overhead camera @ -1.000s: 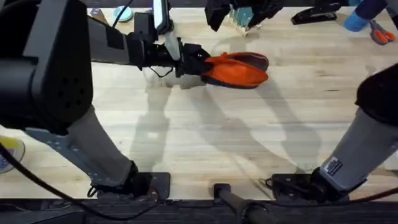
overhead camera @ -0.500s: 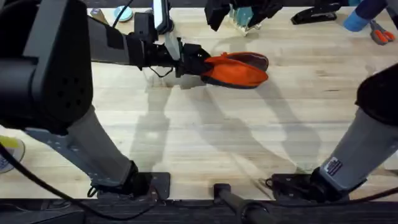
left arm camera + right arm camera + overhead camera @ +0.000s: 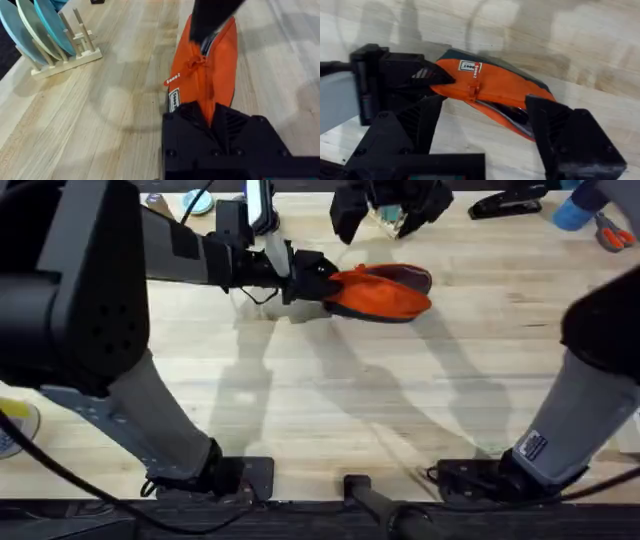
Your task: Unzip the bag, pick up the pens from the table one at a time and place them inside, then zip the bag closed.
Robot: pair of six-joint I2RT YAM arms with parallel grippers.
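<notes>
— Toward the far middle of the light wood plank table [image 3: 350, 390], what do we have?

— We see the oblong orange fabric pouch with a dark navy base [image 3: 385, 290] lying on its side there, its length running left to right in the overhead view.

— And the left arm's black two-finger gripper [image 3: 312, 280]?

— It reaches in from the left and is clamped on the pouch's near end. From its wrist camera we see orange fabric [image 3: 207, 75] pinched between the two black fingers [image 3: 187, 120], with a small white label and an orange cord tie just beyond them.

— Is the zipper open?

— Partly, we think. The right wrist view shows a dark gap along the seam toward the far end of the pouch [image 3: 490, 92], though we can't say how far it runs.

— The right arm's black gripper [image 3: 392, 205]?

— It hangs above the table just beyond the pouch, apart from it. Its own camera shows its fingers [image 3: 570, 135] spread wide with nothing between them, the pouch below and the left gripper [image 3: 432, 75] gripping the labelled end.

— Anything else?

— A wooden dish rack holding pale blue and green plates [image 3: 50, 40] stands off to one side in the left wrist view.
</notes>
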